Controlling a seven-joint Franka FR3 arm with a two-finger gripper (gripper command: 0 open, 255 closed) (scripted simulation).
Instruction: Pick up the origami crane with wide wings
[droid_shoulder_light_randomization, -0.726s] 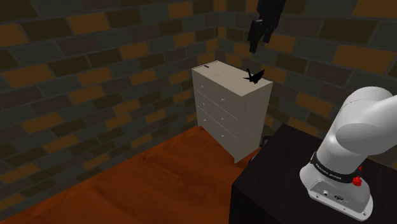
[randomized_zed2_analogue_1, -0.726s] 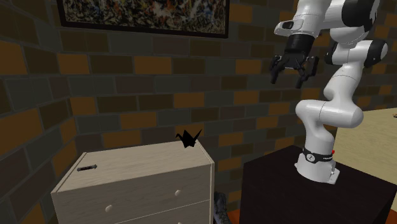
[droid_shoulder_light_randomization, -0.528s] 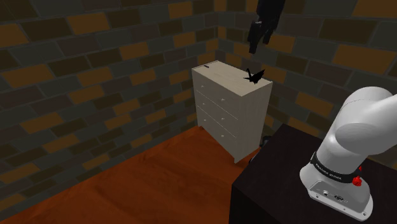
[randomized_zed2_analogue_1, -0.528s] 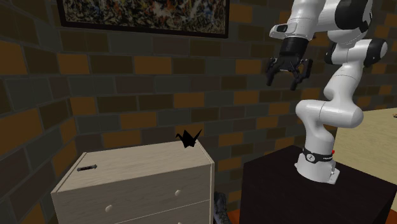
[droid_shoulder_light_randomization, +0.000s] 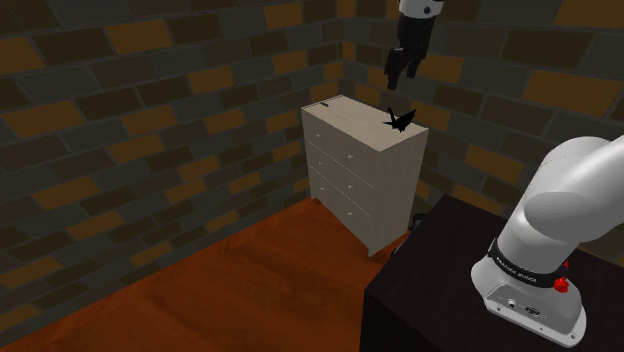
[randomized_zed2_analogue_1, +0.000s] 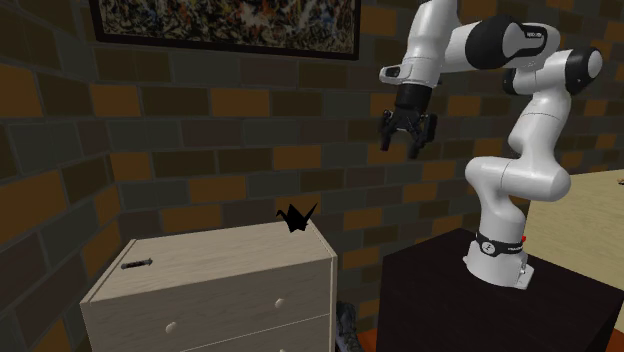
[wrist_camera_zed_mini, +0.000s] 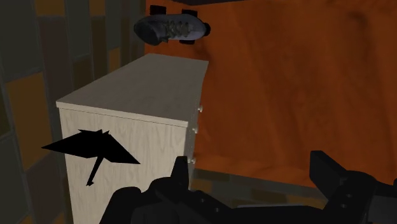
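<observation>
A black origami crane (droid_shoulder_light_randomization: 400, 119) with wide wings sits on the top of a pale wooden dresser (droid_shoulder_light_randomization: 362, 172), at the corner nearest the stand. In the second exterior view the crane (randomized_zed2_analogue_1: 296, 217) rests at the dresser's (randomized_zed2_analogue_1: 220, 275) back right corner. My gripper (randomized_zed2_analogue_1: 404, 138) hangs open in the air, above and to the right of the crane, well apart from it. From the shoulder camera the gripper (droid_shoulder_light_randomization: 398, 74) is a little above the crane. The wrist camera looks down on the crane (wrist_camera_zed_mini: 92, 147), which lies off to one side of the open gripper (wrist_camera_zed_mini: 254, 175).
A small dark object (randomized_zed2_analogue_1: 137, 264) lies at the dresser top's far end. A grey shoe (wrist_camera_zed_mini: 172, 28) lies on the orange wooden floor beyond the dresser. Brick walls stand close behind the dresser. The dark stand (droid_shoulder_light_randomization: 430, 290) is beside it. A framed painting (randomized_zed2_analogue_1: 230, 20) hangs above.
The gripper has swung toward the dresser, leftward and slightly lower in the second exterior view, still open. The crane has not moved.
</observation>
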